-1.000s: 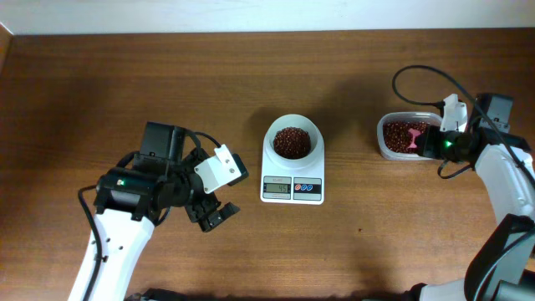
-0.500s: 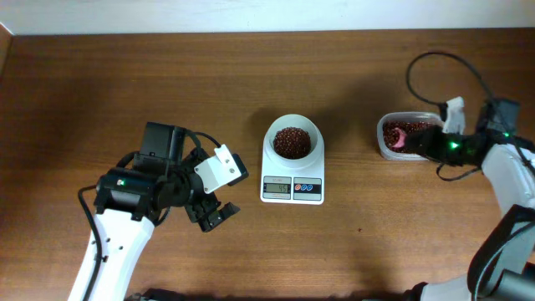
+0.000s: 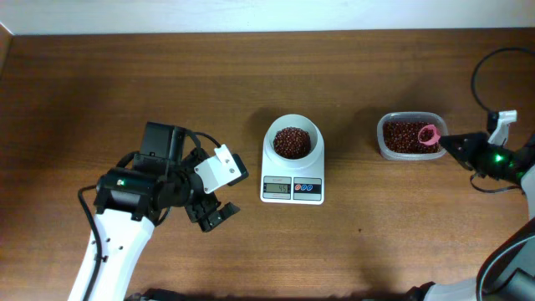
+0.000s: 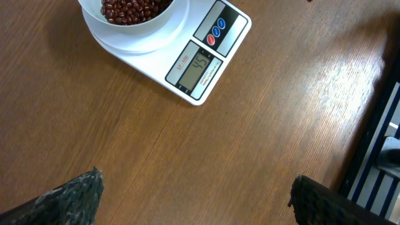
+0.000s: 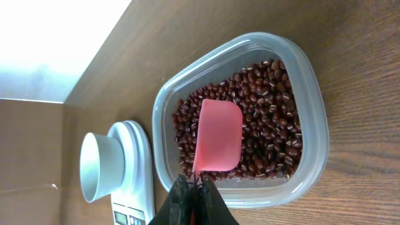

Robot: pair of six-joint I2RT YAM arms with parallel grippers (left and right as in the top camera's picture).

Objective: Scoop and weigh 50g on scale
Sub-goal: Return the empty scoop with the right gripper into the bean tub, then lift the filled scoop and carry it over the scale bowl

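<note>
The right gripper (image 5: 190,182), clamped on the pink scoop (image 5: 219,140), has pulled back over the bean container (image 3: 379,138) (left gripper (image 3: 214,215) gapes empty), so the scale (image 3: 291,189) likely needs more.

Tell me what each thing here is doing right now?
Scale: switched on, digits showing.
Bowl: sitting on the scale, beans inside.
Tub: no lid, beans inside.
Scoop: gripped over the tub, beans inside.
Left gripper: open, holding nothing.
Right gripper: shut on the scoop.

White digital scale (image 3: 292,189), flat mid-table, round bowl (image 3: 292,118) on top holding red beans (image 3: 292,142)
</note>
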